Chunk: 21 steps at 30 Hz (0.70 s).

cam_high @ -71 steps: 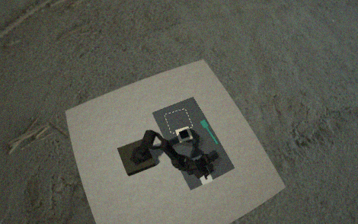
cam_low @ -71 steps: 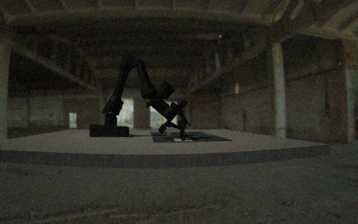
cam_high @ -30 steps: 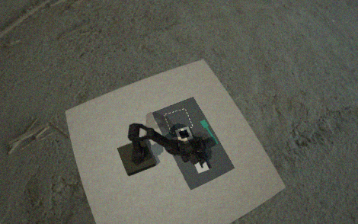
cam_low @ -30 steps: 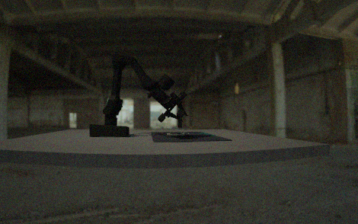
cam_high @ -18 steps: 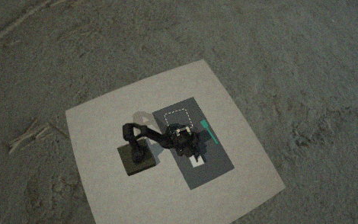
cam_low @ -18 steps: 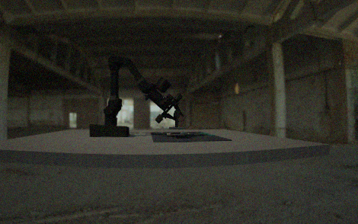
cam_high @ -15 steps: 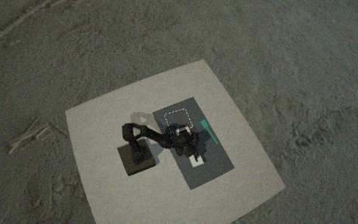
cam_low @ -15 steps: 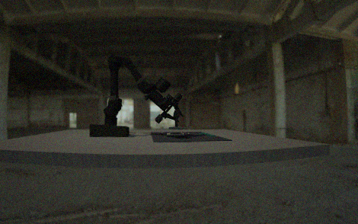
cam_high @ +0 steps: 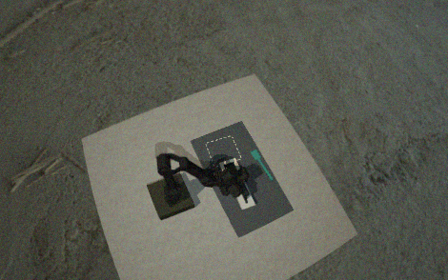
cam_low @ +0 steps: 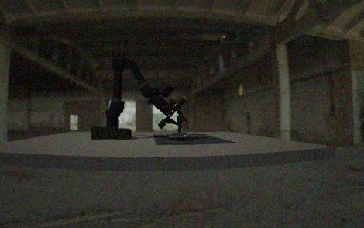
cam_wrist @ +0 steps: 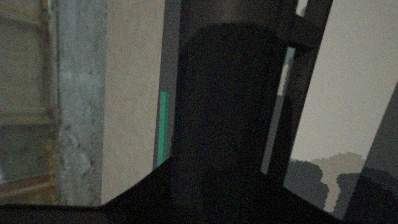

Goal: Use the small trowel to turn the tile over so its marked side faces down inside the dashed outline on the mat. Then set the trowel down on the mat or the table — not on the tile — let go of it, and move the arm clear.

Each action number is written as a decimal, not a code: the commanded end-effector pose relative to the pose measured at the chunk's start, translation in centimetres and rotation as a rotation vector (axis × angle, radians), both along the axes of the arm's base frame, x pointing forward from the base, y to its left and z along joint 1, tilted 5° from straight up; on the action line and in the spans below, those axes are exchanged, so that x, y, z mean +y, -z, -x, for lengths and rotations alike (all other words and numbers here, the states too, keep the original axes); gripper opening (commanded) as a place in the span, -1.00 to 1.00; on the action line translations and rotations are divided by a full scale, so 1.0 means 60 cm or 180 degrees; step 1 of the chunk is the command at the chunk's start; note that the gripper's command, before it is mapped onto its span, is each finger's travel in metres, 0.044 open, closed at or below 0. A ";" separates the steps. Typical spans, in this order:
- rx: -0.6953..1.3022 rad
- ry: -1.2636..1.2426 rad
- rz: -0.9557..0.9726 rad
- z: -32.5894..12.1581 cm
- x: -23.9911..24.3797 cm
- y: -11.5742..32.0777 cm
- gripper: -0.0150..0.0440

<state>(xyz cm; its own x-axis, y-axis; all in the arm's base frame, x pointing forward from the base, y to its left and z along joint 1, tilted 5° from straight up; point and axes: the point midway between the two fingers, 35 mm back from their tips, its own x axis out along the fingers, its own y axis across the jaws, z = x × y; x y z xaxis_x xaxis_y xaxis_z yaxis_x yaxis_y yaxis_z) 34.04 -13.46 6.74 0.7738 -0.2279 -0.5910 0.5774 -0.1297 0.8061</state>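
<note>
Gripper (cam_high: 234, 183) (cam_low: 180, 121) (cam_wrist: 206, 162): closed on a pale tool (cam_high: 247, 204), mid-frame from above
Tile (cam_high: 234, 162): partly hidden, beside my dashed outline (cam_high: 219, 138)
Green tool (cam_high: 263, 167) (cam_wrist: 162, 127): right of centre

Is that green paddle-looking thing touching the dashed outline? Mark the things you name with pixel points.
Apart. The top view shows a strip of the mat (cam_high: 273, 202) (cam_low: 212, 141) (cam_wrist: 171, 50) between the green paddle (cam_high: 263, 167) (cam_wrist: 163, 127) and the dashed outline (cam_high: 237, 148).

From above, a teal spatula-like tool (cam_high: 263, 167) (cam_wrist: 163, 127) lies toward four o'clock, its broader end toward eleven; dry sticks (cam_high: 39, 172) lie on bare ground toward nine. In the exterior view, pale pillars stand at nine (cam_low: 0, 93) and three o'clock.
</note>
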 end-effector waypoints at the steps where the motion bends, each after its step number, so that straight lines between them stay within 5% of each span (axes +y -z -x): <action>1: -0.0017 0.0020 0.0014 -0.001 -0.003 0.008 -0.49; 21: -0.0013 0.0023 0.0006 -0.009 0.016 0.033 -0.49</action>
